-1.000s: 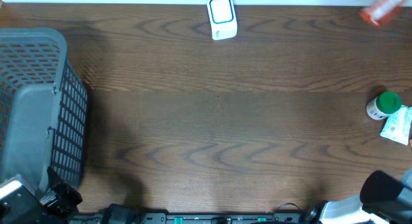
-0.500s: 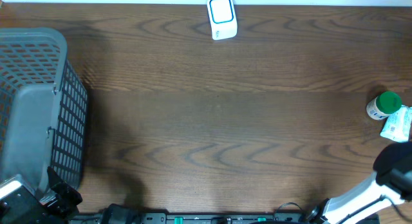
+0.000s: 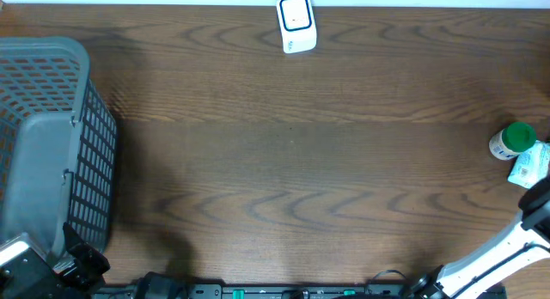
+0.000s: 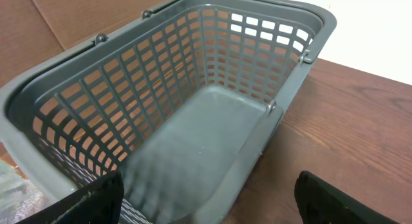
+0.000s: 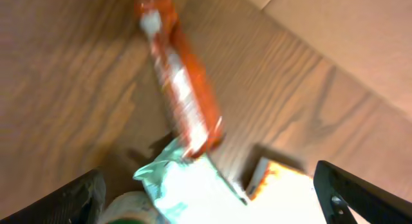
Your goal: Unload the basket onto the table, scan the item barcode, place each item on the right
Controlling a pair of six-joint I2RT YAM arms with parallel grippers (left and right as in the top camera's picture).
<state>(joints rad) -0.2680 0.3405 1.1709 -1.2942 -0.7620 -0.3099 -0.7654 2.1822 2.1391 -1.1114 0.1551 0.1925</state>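
The white barcode scanner (image 3: 295, 24) stands at the table's far edge, centre. At the right edge lie a green-capped bottle (image 3: 513, 141) and a white-teal pouch (image 3: 530, 166). In the right wrist view my right gripper (image 5: 215, 208) is open above the blurred pouch (image 5: 193, 185), with an orange packet (image 5: 183, 89) beyond it, an orange-white box (image 5: 283, 185) to the right and the bottle (image 5: 129, 208) at lower left. Nothing is between its fingers. My left gripper (image 4: 206, 211) is open and empty, hanging over the basket's near end.
A grey plastic basket (image 3: 51, 144) fills the table's left side and is empty inside (image 4: 212, 134). My right arm (image 3: 516, 247) reaches in from the bottom right corner. Cardboard lies past the table edge (image 5: 360, 37).
My right gripper has opened. The right arm has swung further right, towards the items at the table's edge. An orange blur at the top right of the overhead view is gone. The left arm is still.
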